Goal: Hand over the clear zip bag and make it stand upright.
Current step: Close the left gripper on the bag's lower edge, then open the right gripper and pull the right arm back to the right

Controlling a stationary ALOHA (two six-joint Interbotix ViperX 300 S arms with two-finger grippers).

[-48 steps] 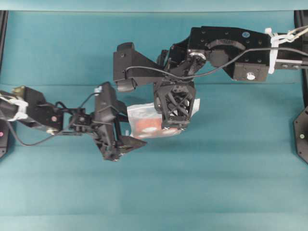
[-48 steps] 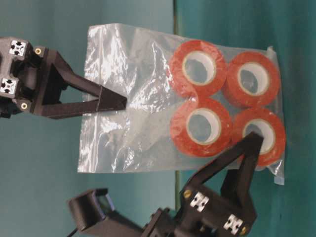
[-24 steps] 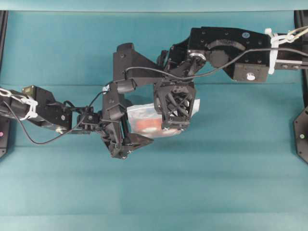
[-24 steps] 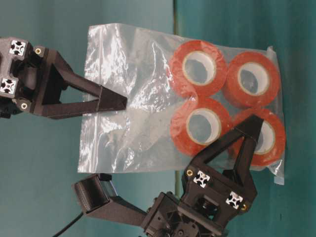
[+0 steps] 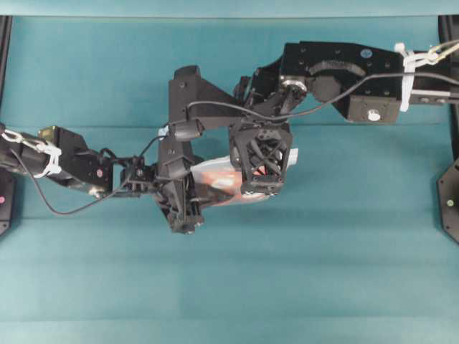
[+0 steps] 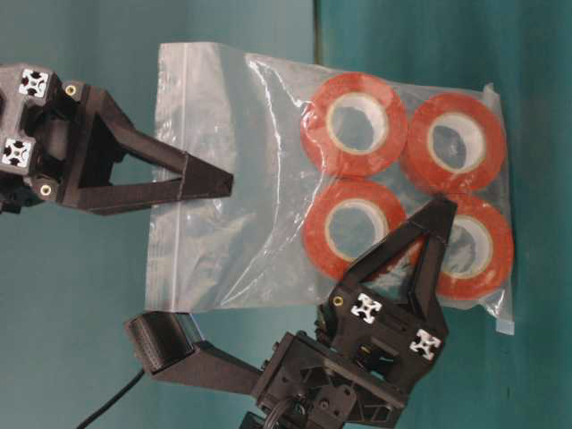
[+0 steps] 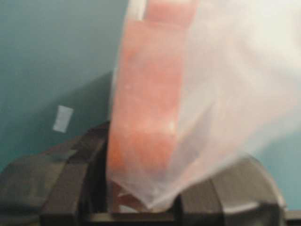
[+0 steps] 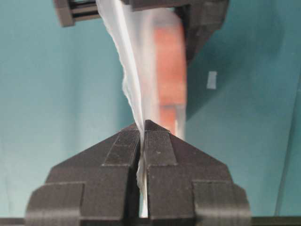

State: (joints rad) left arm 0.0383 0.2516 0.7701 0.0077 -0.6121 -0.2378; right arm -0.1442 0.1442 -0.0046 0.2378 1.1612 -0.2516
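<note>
Right gripper point(image 8: 143, 129) was pinched shut on the clear zip bag point(image 6: 259, 179), near its empty zip end, film squeezed flat between the two fingers in the right wrist view; table-level view showed that gripper coming in from the left side of frame. Left gripper point(image 6: 429, 232) sat at the loaded end, fingers point(image 6: 435, 223) straddling the lower rolls, bag corner down between them in the left wrist view. Whether they were actually clamped or just around the bag, couldn't tell, wrist shot too blurred. Bag hung in mid-air between both arms, clear of the teal table point(image 5: 323, 272), with four orange-red tape rolls point(image 6: 353, 125) bunched two-by-two at the end away from the zip. Overhead, bag was partly hidden under the right wrist, a broad patch of red and plastic showing. Step judged: mid-handover, receiving grip being made on the heavy end while the right one held the zip edge. Next move would call for a firm left hold confirmed before the right fingers let go, then lowering the bag onto the table and letting it settle upright. Risk: slick film could slip.
</note>
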